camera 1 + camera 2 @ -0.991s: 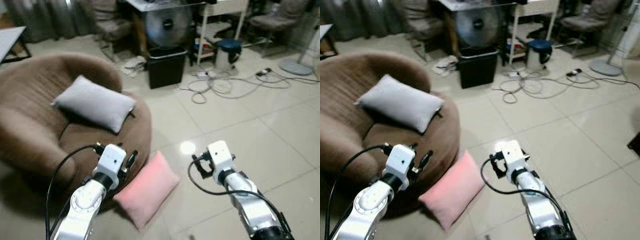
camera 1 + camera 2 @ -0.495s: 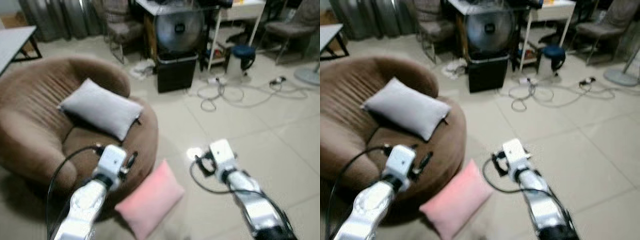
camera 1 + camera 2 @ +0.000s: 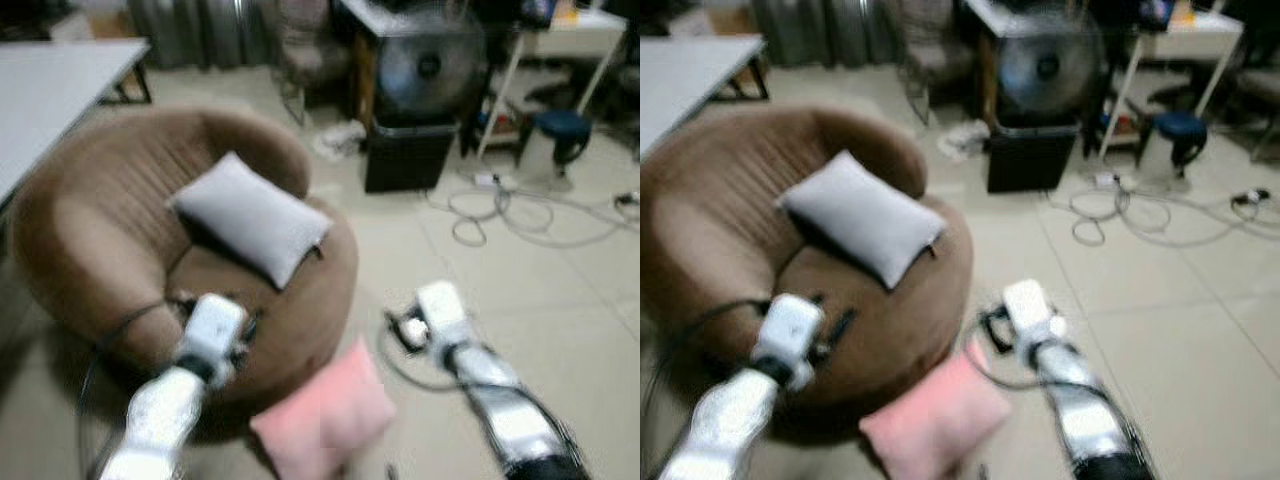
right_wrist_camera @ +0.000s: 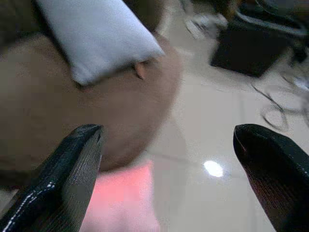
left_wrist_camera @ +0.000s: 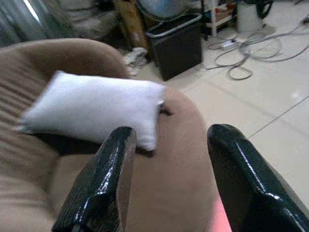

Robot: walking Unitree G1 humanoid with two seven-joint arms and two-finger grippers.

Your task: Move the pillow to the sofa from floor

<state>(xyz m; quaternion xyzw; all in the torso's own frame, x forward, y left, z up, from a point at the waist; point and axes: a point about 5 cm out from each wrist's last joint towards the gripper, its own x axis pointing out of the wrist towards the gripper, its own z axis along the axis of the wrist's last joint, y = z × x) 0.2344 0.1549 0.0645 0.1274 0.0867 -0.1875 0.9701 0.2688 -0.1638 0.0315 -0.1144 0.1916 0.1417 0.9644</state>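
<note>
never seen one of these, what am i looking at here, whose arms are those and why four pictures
These are the two silver arms of a walking humanoid robot. The two wide pictures come from a stereo camera on its head, looking down; they are blurred. The other two come from cameras on the wrists, looking along each gripper's two black fingers. The left gripper hangs open over the round brown sofa, and the right gripper is open above the floor beside it. Neither holds anything. A grey rectangular pillow lies on the sofa seat. The pink rectangular pillow lies on the tiled floor against the sofa's front. Further back are a black bin and loose cables.
</note>
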